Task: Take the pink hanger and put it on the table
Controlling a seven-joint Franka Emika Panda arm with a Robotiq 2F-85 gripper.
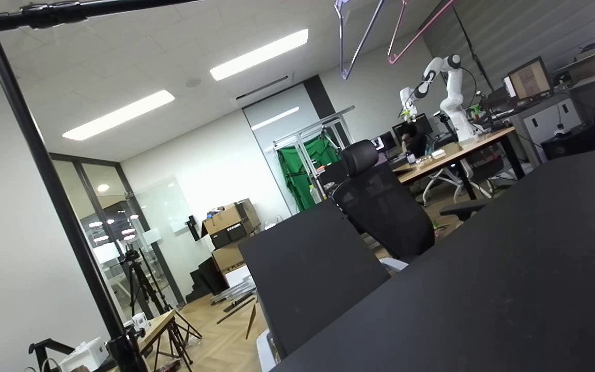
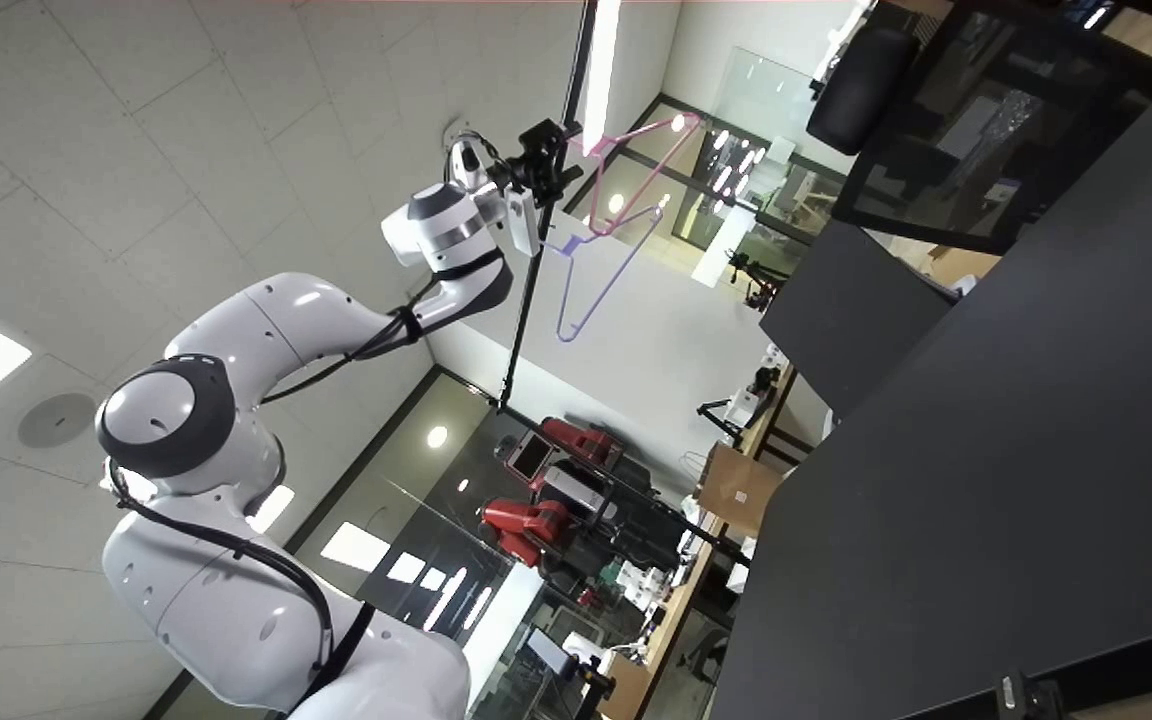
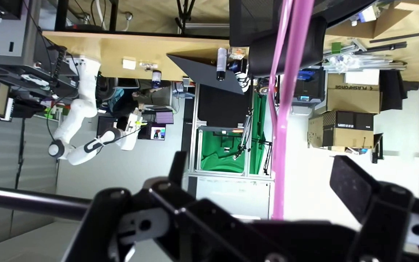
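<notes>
Wrist view — jaws stand at the frame's bottom edge, spread wide, fingertips [image 3: 355,187] well apart; nothing gripped. The pink hanger [image 3: 281,160] passes between them as two slender strands, one thicker, the thinner just beside it. It looks clear of both sides, nearer the fingertip at frame right; true depth hard to judge. A black rod [image 3: 31,202] reaches toward the jaws from frame left. Well beyond the jaws: wooden desk [image 3: 113,54], cardboard boxes [image 3: 355,100], green cloth [image 3: 220,156].

In an exterior view, a white arm [image 2: 281,315] carries the jaws right up by the black rod, small and dark, so their gap is hard to read from here. The pink hanger [image 2: 650,178] hangs just beside them, hook end toward the rod. A purple hanger [image 2: 616,274] also hangs near the jaws, next along. The worktop [image 2: 936,430], black, lies well below them.

In an exterior view, the pink hanger [image 1: 422,32] is cut by the top edge — its place against the jaws cannot be told here. Purple hanger beside it; office chair [image 1: 388,206] and worktop well below both.
</notes>
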